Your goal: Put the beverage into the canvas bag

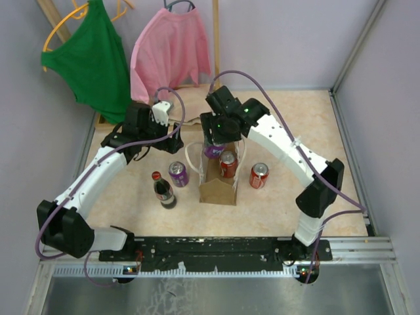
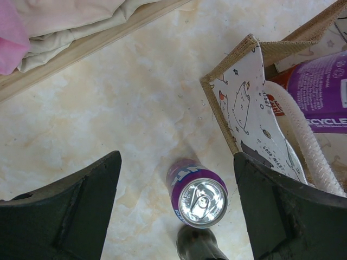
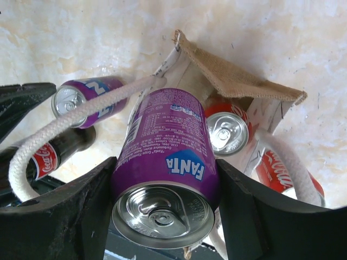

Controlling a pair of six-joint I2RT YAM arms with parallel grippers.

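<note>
Two fingers of the right end effector (image 3: 165,203) are closed on a purple Fanta can (image 3: 162,162), which is gripped by its sides near the top and tilted. The can is held over the open mouth of the canvas bag (image 1: 218,190), partly below the rim as seen from the left wrist. The bag is stood upright on the surface (image 1: 308,131), between the two arms.

One red can (image 3: 227,132) is seen inside the bag, upright, just beside the held can, so part of the interior is taken up. A white rope handle (image 3: 65,124) is draped outward along the left of the held can, and a second loop (image 3: 293,168) is seen on the bag's right. Whether the ropes are touched by the can cannot be told.

The left end effector (image 2: 178,157) is held wide open and gripping nothing, above the surface left of the bag. Below it a second purple can (image 2: 198,195) is stood upright, near the bag's left wall but apart from it. A dark cola bottle (image 1: 163,190) is stood just beside that can on the near side. Another red can (image 1: 259,175) is stood outside the bag on its right.

At the back, a folded beige cloth (image 2: 70,21), a green garment (image 1: 95,59) and a pink garment (image 1: 170,56) are seen.
</note>
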